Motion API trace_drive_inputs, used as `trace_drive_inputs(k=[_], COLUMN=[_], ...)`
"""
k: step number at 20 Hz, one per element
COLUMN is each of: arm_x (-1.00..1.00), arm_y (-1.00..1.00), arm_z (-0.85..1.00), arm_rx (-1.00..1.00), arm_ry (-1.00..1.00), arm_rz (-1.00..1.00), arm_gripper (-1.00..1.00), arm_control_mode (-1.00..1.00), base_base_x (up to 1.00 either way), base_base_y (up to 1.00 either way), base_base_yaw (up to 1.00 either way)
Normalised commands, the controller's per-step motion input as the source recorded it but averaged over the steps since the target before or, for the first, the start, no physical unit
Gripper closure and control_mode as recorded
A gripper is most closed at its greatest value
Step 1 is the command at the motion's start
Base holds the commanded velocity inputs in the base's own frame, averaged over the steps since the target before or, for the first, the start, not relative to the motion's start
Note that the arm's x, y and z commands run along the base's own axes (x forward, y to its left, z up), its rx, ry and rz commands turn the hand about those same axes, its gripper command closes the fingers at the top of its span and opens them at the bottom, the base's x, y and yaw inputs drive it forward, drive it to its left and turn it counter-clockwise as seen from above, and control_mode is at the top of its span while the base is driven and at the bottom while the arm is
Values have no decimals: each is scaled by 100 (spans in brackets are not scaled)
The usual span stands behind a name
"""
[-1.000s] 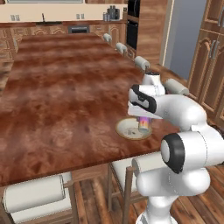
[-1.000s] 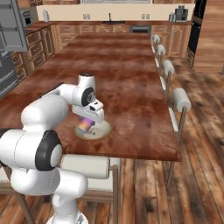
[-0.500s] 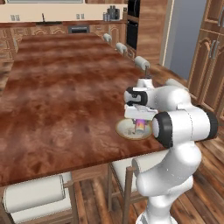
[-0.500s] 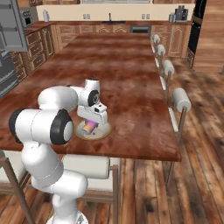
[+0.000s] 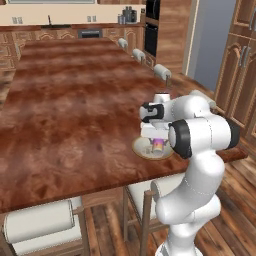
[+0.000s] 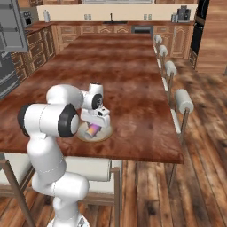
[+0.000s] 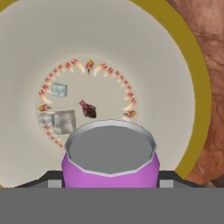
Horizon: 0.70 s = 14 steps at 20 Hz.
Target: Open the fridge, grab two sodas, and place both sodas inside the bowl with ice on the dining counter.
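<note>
Purple can (image 7: 109,155) sits clenched in the hand (image 7: 109,186), held tilted just over the bowl (image 7: 192,65) near the table (image 5: 75,110) edge, low enough, I judge, to settle gently among the ice (image 7: 64,121).

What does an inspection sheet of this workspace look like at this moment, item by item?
Surface: dining counter, glossy reddish-brown top.
Job's things: purple soda can tilted between the gripper's fingers, low over the bowl with ice; ice cubes lie on the bowl's floor. Whether the can rests on the bowl cannot be told. Part of the grey fridge at the far left of the right base view.
Clutter: nothing seen on the counter besides the bowl.
Grippers: gripper closed on the can's sides.
Cables: nothing seen.
Surroundings: white-cushioned stools along the counter, wooden cabinets, plank floor.
</note>
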Motion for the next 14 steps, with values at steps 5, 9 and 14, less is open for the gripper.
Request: trace_drive_inputs(k=[5, 9, 14], arm_x=[1, 5, 10], arm_y=[0, 0, 3], arm_z=[-21, -19, -14], arm_rx=[0, 0, 0], arm_ry=[0, 0, 0], arm_rz=[0, 0, 0], arm_gripper=[100, 100, 100], arm_control_mode=[-100, -100, -100], base_base_x=[0, 0, 0], base_base_y=[0, 0, 0], base_base_yaw=[0, 0, 0])
